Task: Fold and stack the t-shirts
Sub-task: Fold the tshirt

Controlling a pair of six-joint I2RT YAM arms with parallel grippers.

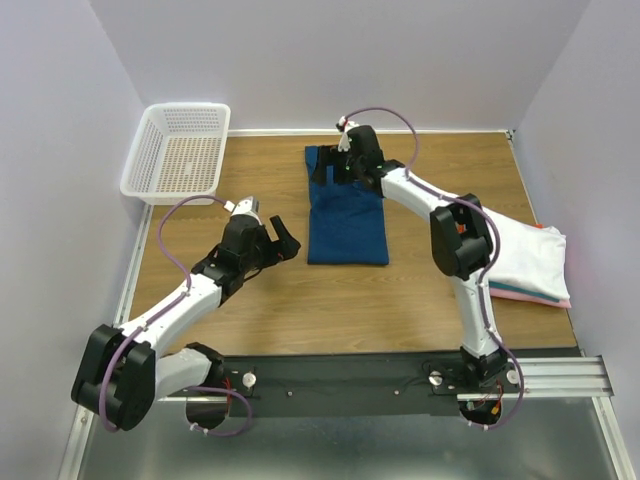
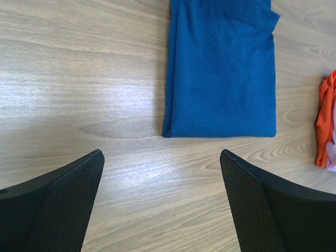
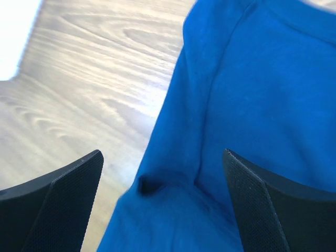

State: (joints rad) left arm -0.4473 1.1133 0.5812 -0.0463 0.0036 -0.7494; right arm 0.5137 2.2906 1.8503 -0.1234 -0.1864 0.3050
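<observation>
With jaws spread wide, my right gripper (image 1: 338,170) hangs over the far end of the dark blue cloth t-shirt (image 1: 347,225) lying in the middle of the wooden table (image 1: 260,300), ready to grab it, while my left gripper (image 1: 285,243), spread too, waits beside its near corner.

Your left arm (image 1: 170,310) stretches forward and inward, left claw (image 2: 160,153) spread wide, empty. Your right arm (image 1: 462,245) bends at the elbow, reaching far inward; right claw (image 3: 161,153) spread wide, empty.
</observation>
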